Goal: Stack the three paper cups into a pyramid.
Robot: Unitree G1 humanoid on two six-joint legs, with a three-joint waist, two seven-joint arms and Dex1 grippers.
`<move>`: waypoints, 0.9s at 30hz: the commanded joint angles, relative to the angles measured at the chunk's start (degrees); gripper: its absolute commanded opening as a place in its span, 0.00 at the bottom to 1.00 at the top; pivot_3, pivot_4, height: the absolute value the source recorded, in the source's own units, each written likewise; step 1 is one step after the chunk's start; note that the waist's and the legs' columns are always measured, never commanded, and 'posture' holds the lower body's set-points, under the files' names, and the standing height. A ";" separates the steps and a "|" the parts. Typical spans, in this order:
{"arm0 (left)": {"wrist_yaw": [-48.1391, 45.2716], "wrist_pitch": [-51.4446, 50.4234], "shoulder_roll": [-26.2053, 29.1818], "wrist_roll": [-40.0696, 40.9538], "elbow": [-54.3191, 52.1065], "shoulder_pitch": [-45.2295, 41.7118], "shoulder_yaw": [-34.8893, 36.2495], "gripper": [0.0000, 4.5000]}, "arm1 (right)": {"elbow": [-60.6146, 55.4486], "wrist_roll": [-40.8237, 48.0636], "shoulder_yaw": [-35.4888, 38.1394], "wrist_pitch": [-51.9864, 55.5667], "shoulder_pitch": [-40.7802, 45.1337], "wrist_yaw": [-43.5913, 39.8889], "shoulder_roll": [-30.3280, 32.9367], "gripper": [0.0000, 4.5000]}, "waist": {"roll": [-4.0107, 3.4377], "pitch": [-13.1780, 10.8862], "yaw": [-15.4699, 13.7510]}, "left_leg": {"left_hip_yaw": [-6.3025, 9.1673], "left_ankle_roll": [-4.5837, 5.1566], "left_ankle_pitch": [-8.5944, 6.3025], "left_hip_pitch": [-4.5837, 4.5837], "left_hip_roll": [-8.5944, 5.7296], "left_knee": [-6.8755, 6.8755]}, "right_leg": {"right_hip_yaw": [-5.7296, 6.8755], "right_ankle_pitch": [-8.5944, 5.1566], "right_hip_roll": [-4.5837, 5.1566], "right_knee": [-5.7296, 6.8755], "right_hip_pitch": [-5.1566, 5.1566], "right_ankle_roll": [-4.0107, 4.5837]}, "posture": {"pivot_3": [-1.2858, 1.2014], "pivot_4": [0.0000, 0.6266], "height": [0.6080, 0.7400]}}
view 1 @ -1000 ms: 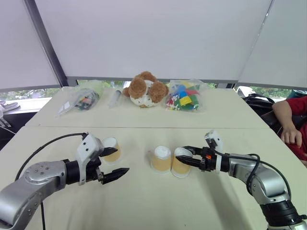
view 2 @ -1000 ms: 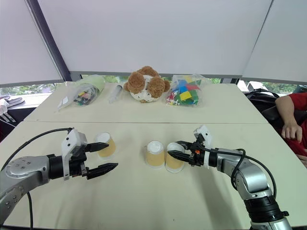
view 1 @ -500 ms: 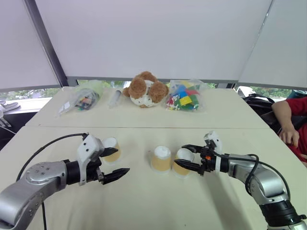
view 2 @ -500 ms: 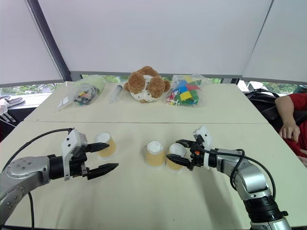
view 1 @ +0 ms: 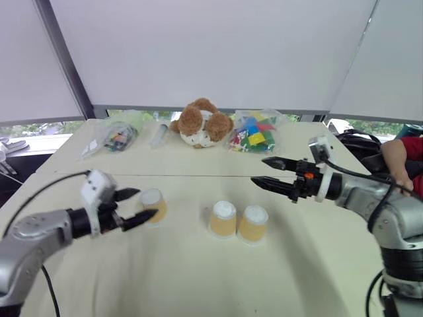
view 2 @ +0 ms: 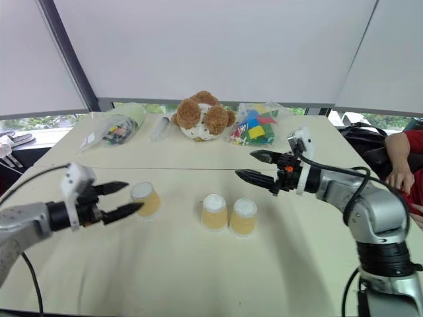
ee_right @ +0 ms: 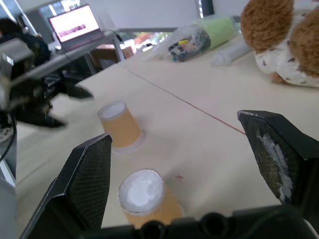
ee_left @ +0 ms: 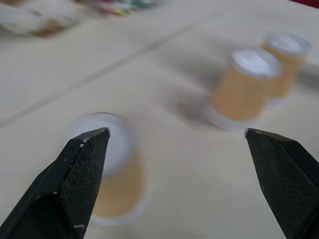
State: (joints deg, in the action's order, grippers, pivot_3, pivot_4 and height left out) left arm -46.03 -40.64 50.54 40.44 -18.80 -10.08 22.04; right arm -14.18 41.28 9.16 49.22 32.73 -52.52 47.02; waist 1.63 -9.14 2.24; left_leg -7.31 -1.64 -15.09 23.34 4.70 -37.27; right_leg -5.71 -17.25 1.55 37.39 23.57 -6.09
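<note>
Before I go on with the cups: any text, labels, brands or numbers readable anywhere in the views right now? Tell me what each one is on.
No text can be read.
The three paper cups: plain sides and bases, no print.
Laptop screen: lit, content too blurred to read.
Bag of coloured blocks: no legible label.
Clear bag with small items: markings too small to read.
Brown plush toy: no tag visible.

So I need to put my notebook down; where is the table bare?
Bare: the near edge in front of the pair of cups, and the strip between them and the lone cup. Crowded: the far side, with plush toy and bags.
</note>
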 commanded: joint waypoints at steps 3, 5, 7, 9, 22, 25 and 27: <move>-4.34 8.81 2.63 -6.49 9.38 -2.92 -0.97 1.00 | -7.35 5.45 -0.06 8.39 -1.37 -4.00 7.92 0.98 | 0.02 0.01 0.16 | -0.01 0.02 -0.01 -0.01 0.03 0.02 | 0.01 0.00 -0.01 -0.03 0.01 0.01 | 0.52 0.24 1.00; -5.92 12.32 1.49 -9.19 12.08 -4.37 -4.62 1.00 | -8.91 6.89 0.41 10.09 -2.27 -3.32 8.28 0.98 | 0.02 0.02 0.16 | -0.01 0.02 -0.01 -0.03 0.02 0.01 | 0.01 0.00 -0.01 -0.01 -0.01 0.01 | 0.52 0.24 1.00; -7.73 16.66 -0.73 -12.07 16.19 -7.14 -8.76 1.00 | -10.84 8.92 1.15 11.69 -3.75 -1.73 7.18 0.98 | 0.02 0.02 0.12 | -0.01 0.02 -0.01 -0.02 0.02 -0.03 | 0.01 0.00 -0.01 -0.01 -0.03 0.01 | 0.52 0.24 1.00; -9.04 20.87 -3.02 -15.06 21.14 -10.81 -12.42 1.00 | -13.12 10.45 1.38 12.75 -5.40 0.06 6.02 0.98 | 0.07 0.04 -0.28 | -0.01 0.02 -0.01 0.00 0.01 -0.07 | 0.01 0.00 -0.01 0.00 -0.03 0.01 | 0.52 0.24 1.00; -14.06 30.38 -9.36 -21.32 31.04 -18.56 -19.49 1.00 | -18.03 14.01 3.85 12.55 -10.06 6.27 5.95 0.98 | 0.10 0.06 -0.29 | 0.02 0.10 -0.05 0.07 0.03 -0.24 | 0.02 0.01 -0.02 0.07 -0.03 -0.01 | 0.52 0.24 1.00; -14.24 29.19 -9.40 -20.68 30.10 -18.62 -18.78 1.00 | -18.13 14.07 3.98 12.21 -10.63 6.56 6.34 0.98 | 0.10 0.06 -0.29 | 0.03 0.11 -0.06 0.09 0.03 -0.26 | 0.03 0.01 -0.02 0.07 -0.02 -0.02 | 0.52 0.24 1.00; -14.26 28.02 -8.96 -20.27 29.38 -18.57 -18.23 1.00 | -17.90 13.95 3.88 11.85 -10.77 6.61 6.46 0.98 | 0.10 0.06 -0.27 | 0.04 0.11 -0.06 0.09 0.03 -0.26 | 0.03 0.02 -0.02 0.07 -0.02 -0.02 | 0.52 0.24 1.00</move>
State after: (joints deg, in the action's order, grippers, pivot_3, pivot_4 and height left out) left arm -59.94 -12.18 40.56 19.27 12.68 -27.80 1.92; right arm -30.90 54.62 11.06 62.03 21.85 -45.96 52.84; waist 1.73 -9.08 1.97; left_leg -7.27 -1.53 -15.15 23.42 4.73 -37.53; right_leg -5.68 -17.23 1.53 37.46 23.54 -6.11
